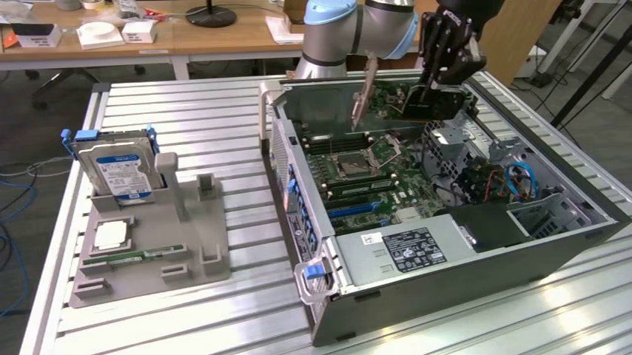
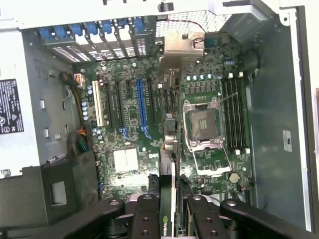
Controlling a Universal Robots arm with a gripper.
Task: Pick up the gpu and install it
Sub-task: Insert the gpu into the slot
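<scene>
Above the open computer case, near the table edge beside the arm, the gpu is held on edge in the air by the hand, which is clenched on its upper side. Below it the motherboard is seen, not touched.

The Universal Robots arm stands behind the far wall of the open computer case, its grey-and-blue joints above the case's rear rim. The wrist tilts down toward the case, and the black gripper hangs over the case's far end. Its fingers are clamped on either side of the gpu, held on edge above the case's interior.
</scene>
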